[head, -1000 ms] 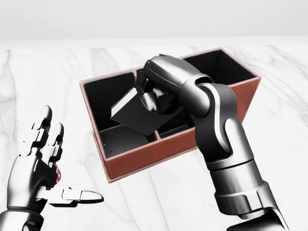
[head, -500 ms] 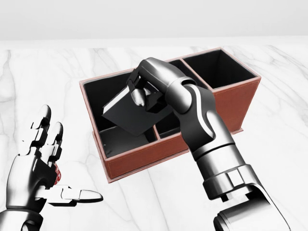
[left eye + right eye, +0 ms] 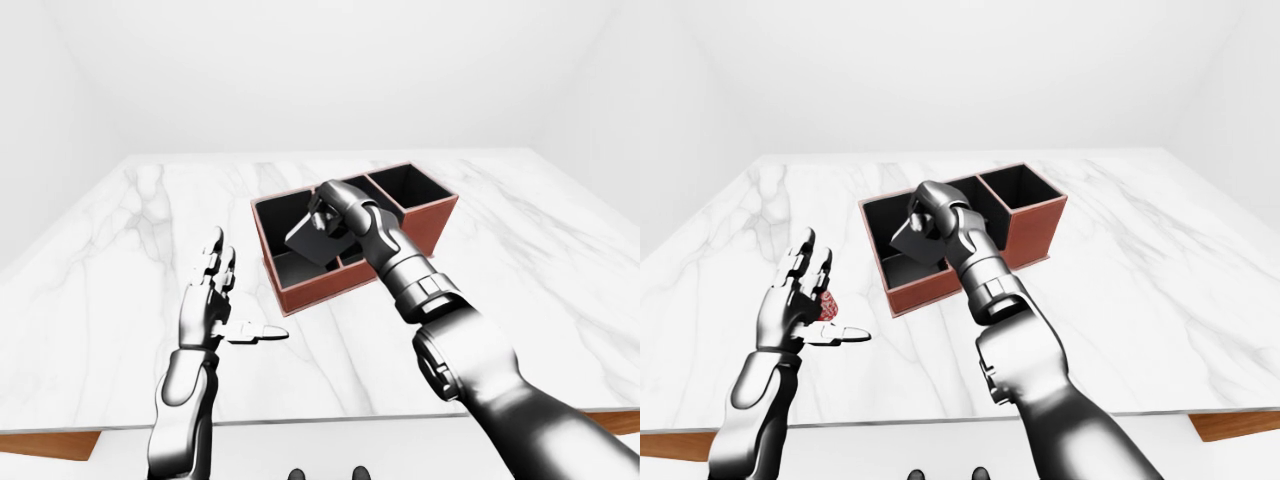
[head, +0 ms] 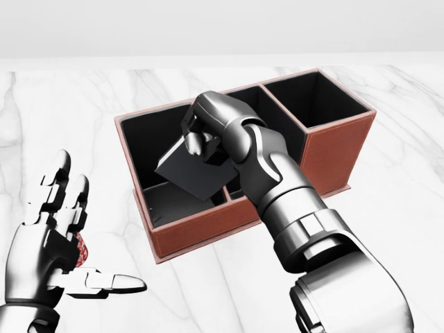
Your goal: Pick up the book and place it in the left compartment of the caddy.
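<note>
One book (image 4: 186, 171), dark and tilted, clamped in the right hand (image 4: 208, 135), has shifted leftward over the caddy (image 4: 208, 232)'s left compartment; release looks near. Left hand (image 4: 59, 236) hangs spread, empty.

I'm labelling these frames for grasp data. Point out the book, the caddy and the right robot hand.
book (image 4: 189, 175): head view, its dark cover.
caddy (image 4: 208, 230): head view, its near wall.
right robot hand (image 4: 208, 132): head view, knuckles.
</note>
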Controlling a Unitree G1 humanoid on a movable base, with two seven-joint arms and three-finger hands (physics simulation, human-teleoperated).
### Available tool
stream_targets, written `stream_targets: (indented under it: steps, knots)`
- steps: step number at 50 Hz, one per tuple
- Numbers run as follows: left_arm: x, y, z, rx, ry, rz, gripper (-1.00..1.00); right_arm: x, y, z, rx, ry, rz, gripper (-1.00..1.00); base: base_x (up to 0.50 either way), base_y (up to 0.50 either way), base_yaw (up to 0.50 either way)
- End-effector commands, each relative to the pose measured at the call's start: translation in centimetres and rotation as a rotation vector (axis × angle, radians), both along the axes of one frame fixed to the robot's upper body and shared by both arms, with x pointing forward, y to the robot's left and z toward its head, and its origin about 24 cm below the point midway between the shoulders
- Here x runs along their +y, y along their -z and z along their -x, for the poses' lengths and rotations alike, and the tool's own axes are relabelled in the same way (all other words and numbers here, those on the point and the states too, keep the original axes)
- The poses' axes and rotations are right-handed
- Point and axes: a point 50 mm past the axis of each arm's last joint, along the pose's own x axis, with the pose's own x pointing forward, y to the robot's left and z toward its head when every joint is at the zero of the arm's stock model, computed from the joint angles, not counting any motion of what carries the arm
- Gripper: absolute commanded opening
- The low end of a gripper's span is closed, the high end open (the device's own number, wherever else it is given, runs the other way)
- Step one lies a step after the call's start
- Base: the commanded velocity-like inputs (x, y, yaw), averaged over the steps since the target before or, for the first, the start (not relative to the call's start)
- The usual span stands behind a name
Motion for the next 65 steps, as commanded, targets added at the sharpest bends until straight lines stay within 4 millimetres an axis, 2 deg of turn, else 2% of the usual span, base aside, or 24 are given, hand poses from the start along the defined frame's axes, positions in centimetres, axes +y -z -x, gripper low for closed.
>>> stream_targets:
  steps: [1, 11, 26, 45, 65]
  knots:
    - [0.1, -0.3, 0.1, -0.014, 0.0, 0.004, 1.0, 0.9, -0.9, -0.3, -0.055, 0.019, 0.071, -1.0, 0.0, 0.0, 0.0]
    - [0.2, -0.4, 0.1, -0.02, 0.002, 0.007, 1.0, 2.1, -1.6, -0.1, -0.086, 0.0, 0.103, -1.0, 0.0, 0.0, 0.0]
    - [0.3, -0.4, -0.4, -0.02, 0.004, 0.012, 1.0, 2.7, -1.1, 0.1, -0.104, 0.0, 0.132, -1.0, 0.0, 0.0, 0.0]
    - [0.5, -1.0, 0.1, -0.044, -0.001, 0.016, 1.0, 3.9, -0.5, 0.6, -0.11, -0.017, 0.128, -1.0, 0.0, 0.0, 0.0]
    - [0.5, -1.1, 0.4, -0.048, 0.001, 0.011, 1.0, 3.7, 0.0, 0.6, -0.116, -0.003, 0.128, -1.0, 0.0, 0.0, 0.0]
